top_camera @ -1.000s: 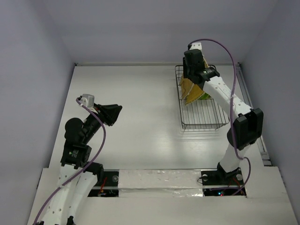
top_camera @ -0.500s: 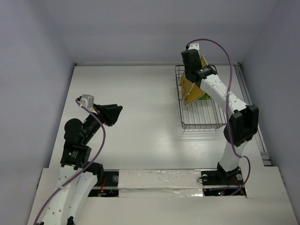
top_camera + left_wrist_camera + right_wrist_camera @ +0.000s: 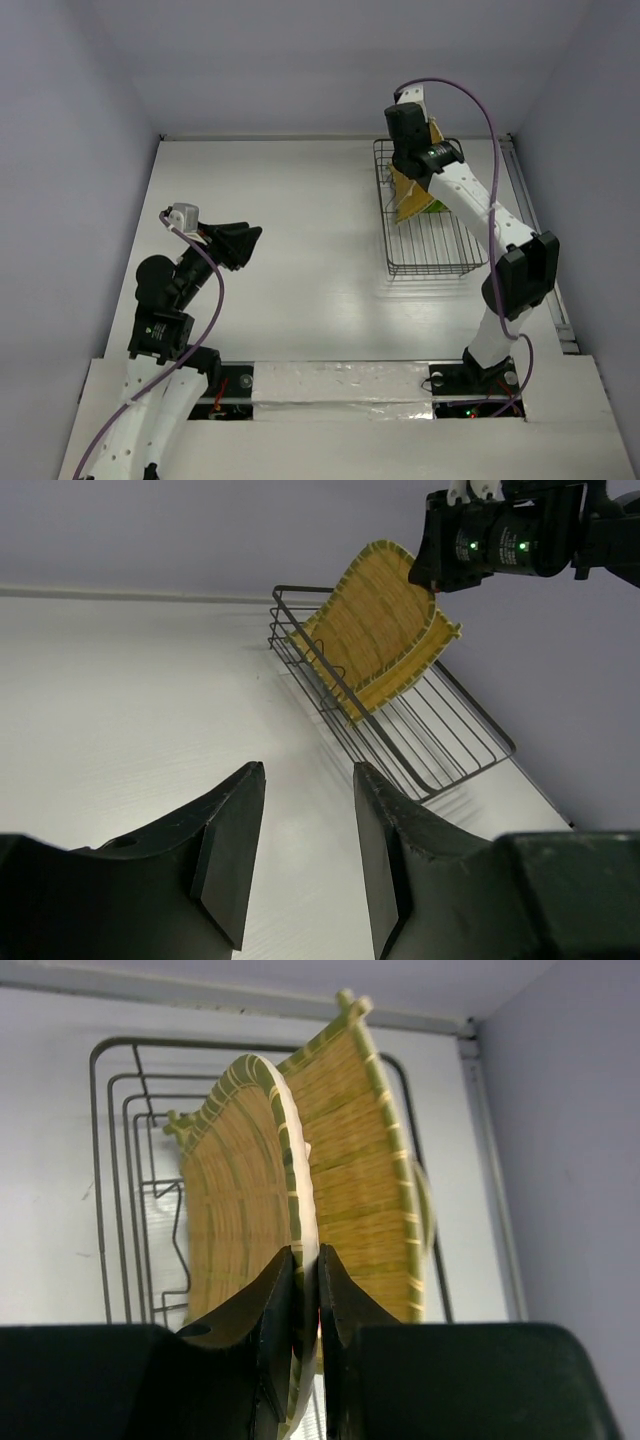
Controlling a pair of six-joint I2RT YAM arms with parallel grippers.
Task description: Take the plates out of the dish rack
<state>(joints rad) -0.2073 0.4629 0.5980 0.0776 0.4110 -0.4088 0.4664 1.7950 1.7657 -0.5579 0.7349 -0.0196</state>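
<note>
The dark wire dish rack (image 3: 430, 268) sits at the far right of the white table (image 3: 290, 200). Two woven plates stand tilted in its far end, leaning close together. The left one is a round yellow straw plate with a green-banded rim (image 3: 235, 1180), and just to its right is a squarer yellow straw plate with knotted green corners (image 3: 365, 1150). A lime-green sliver (image 3: 437, 206) shows at their near right side, but what it is cannot be told.

The right gripper (image 3: 305, 1265) reaches over the rack from above. Its two black fingers are pinched together on the upper rim of the round plate, one on each face.

The left gripper (image 3: 305, 810) hangs above the left part of the table, well apart from the rack. Its jaws are spread wide and hold nothing.
</note>
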